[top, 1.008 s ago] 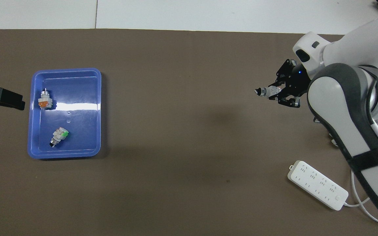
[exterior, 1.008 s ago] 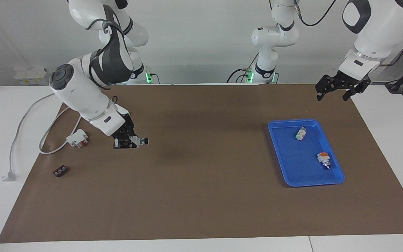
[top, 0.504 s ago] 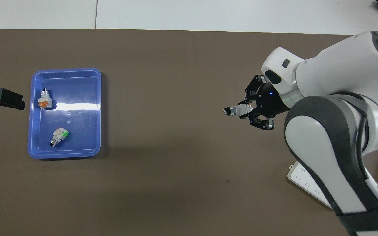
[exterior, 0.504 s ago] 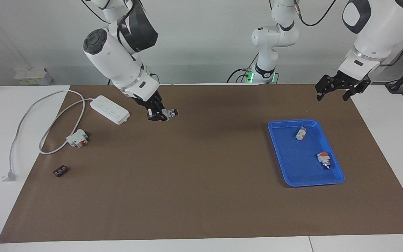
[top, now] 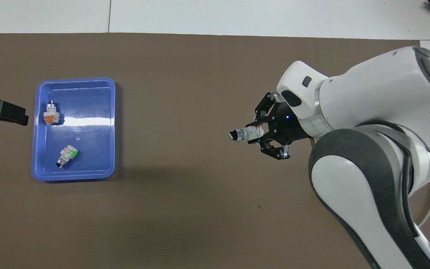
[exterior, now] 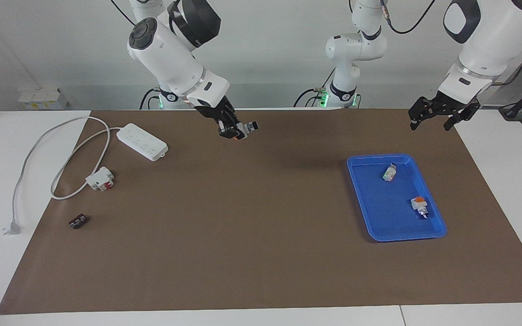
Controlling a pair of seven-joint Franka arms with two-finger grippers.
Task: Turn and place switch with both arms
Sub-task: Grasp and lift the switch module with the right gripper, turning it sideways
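My right gripper (exterior: 234, 129) is shut on the switch (exterior: 246, 128), which has a white body, an orange face, a silver collar and a black knob. It holds the switch level in the air over the brown mat, knob pointing toward the left arm's end of the table. In the overhead view the switch (top: 243, 134) sticks out of the right gripper (top: 261, 134). My left gripper (exterior: 442, 115) is open and waits in the air over the mat's edge beside the blue tray (exterior: 397, 237). It also shows in the overhead view (top: 2, 112).
The blue tray (top: 73, 80) holds a white-and-green switch (exterior: 389, 172) and a small white-and-orange switch (exterior: 419, 206). At the right arm's end of the table lie a white power strip (exterior: 142, 141) with its cable, a white-and-red block (exterior: 100, 178) and a small dark block (exterior: 78, 221).
My right gripper has risen and carried the switch from low over the right arm's end of the table toward the middle. The left arm has not moved.
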